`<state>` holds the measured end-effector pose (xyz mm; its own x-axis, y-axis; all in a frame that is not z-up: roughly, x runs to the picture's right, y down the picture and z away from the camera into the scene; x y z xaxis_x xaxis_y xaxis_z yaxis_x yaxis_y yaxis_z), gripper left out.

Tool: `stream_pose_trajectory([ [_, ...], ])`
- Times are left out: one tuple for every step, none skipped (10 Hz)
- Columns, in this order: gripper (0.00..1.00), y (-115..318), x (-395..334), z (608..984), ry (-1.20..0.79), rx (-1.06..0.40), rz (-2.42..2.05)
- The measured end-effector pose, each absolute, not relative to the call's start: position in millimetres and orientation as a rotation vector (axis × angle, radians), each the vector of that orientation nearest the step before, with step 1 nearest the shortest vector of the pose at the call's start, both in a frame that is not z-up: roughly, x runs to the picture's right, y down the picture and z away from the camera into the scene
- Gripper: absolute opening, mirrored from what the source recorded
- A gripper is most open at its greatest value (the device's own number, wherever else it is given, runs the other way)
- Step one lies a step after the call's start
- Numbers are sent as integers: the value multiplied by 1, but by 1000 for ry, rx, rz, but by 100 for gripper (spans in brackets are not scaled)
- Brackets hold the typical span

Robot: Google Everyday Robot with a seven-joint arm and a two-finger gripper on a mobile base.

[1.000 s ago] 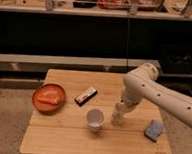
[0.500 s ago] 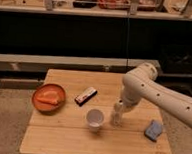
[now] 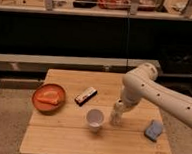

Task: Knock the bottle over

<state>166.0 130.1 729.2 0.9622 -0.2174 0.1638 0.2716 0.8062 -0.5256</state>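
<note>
Camera view: pincer (image 3: 120, 104) at bottle (image 3: 116, 116) top; clenched or released, cannot tell. Push high on neck, sideways, away from cup (image 3: 94, 118), keeping it on table (image 3: 59, 139).

The cream gripper (image 3: 121, 104) is at the top of the pale whitish bottle (image 3: 116, 116). The cup (image 3: 94, 119) is white, the plate (image 3: 36, 102) orange-red, the bar (image 3: 86, 96) dark with red and white, the sponge (image 3: 154, 129) blue, the table (image 3: 59, 139) light wood.

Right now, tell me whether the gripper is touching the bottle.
Cannot tell. In the camera view the gripper hangs right at the top of the bottle and overlaps it, so neither contact nor a gap shows plainly.
</note>
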Motion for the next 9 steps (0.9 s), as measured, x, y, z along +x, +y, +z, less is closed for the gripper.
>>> stream_pose_trajectory([
  [0, 130, 165, 730, -99, -574, -262],
  [0, 133, 165, 729, -102, -583, -262],
  [0, 133, 161, 729, -108, -580, -274],
  [0, 134, 155, 729, -116, -578, -288],
  [0, 134, 143, 729, -129, -578, -300],
  [0, 137, 138, 726, -138, -580, -307],
  [0, 140, 138, 724, -138, -580, -314],
  [0, 145, 138, 721, -144, -581, -322],
  [0, 144, 136, 721, -150, -581, -329],
])
